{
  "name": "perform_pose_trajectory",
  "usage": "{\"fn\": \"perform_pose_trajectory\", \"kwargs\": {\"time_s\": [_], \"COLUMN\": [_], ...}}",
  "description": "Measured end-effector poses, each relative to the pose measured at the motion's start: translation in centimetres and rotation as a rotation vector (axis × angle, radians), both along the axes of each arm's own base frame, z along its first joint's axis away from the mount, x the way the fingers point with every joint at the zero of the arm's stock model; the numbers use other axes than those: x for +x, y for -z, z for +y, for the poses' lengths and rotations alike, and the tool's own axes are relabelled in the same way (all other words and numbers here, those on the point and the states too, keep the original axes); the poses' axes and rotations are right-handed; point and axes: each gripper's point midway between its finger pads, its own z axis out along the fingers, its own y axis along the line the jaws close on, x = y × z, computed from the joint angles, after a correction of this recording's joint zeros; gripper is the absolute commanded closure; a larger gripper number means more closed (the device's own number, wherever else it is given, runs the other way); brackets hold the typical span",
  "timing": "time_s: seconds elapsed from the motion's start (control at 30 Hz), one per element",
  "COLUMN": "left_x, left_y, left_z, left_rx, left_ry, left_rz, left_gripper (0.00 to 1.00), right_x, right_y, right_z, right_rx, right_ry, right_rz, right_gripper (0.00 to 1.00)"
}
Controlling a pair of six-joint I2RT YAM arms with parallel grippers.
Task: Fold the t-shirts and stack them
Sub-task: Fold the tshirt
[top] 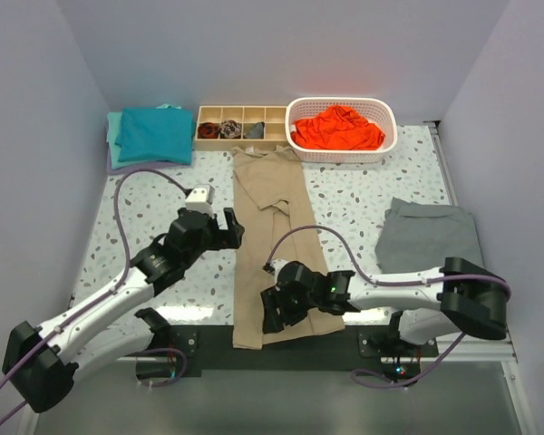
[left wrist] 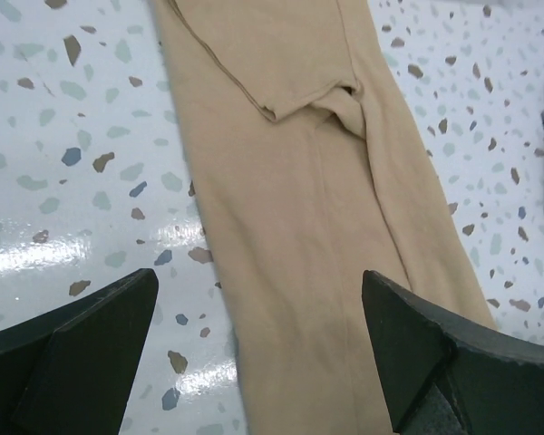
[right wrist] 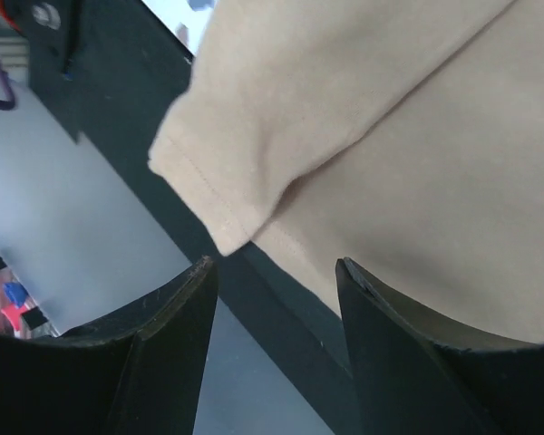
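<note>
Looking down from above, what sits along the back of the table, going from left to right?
Folded teal t-shirts → wooden divided tray → white basket holding an orange-red t-shirt.

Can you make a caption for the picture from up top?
Left gripper beside and right gripper above a long folded tan shirt on a speckled table.

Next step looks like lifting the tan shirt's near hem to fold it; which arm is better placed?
Right. The right gripper hangs open over the tan shirt at its near hem, the corner just ahead of the jaws. The left gripper, also open, hovers beside the shirt's middle.
</note>
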Motion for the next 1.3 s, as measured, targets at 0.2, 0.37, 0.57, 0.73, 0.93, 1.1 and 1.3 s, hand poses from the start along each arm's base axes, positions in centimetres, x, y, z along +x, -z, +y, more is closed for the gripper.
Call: {"fn": "perform_pose_trajectory", "kwargs": {"time_s": [0.2, 0.37, 0.57, 0.73, 0.93, 1.1, 1.3], "left_x": [-0.1, -0.4, -0.5, -0.4, -0.4, -0.4, -0.3], "left_y": [-2.5, -1.5, -0.9, -0.2, -0.1, 0.1, 0.5], "left_z": [1.3, 1.9, 2.0, 2.0, 2.0, 2.0, 1.9], "left_rx": [-0.042, -0.009, 0.009, 0.026, 0.029, 0.032, 0.041], "left_ry": [-0.060, -0.076, -0.080, -0.079, -0.079, -0.079, -0.079], "left_rz": [-0.077, -0.041, -0.024, -0.005, -0.001, 0.003, 0.014], "left_gripper": [0.00, 0.00, 0.00, 0.00, 0.00, 0.00, 0.00], "right_x": [-2.1, -3.2, -3.1, -2.7, -2.3, -2.2, -2.4], "right_y": [2.3, 2.4, 2.4, 2.8, 2.8, 1.1, -0.6], "right_z": [2.1, 3.9, 3.9, 3.7, 3.4, 2.8, 1.8], "right_rx": [-0.052, -0.032, -0.034, -0.051, -0.084, -0.082, -0.078], "right_ry": [-0.035, -0.064, -0.058, -0.041, -0.031, -0.034, -0.036], "right_rz": [0.028, 0.026, 0.026, 0.009, -0.030, -0.074, -0.089], "right_gripper": [0.44, 0.44, 0.60, 0.88, 1.00, 1.00, 1.00]}}
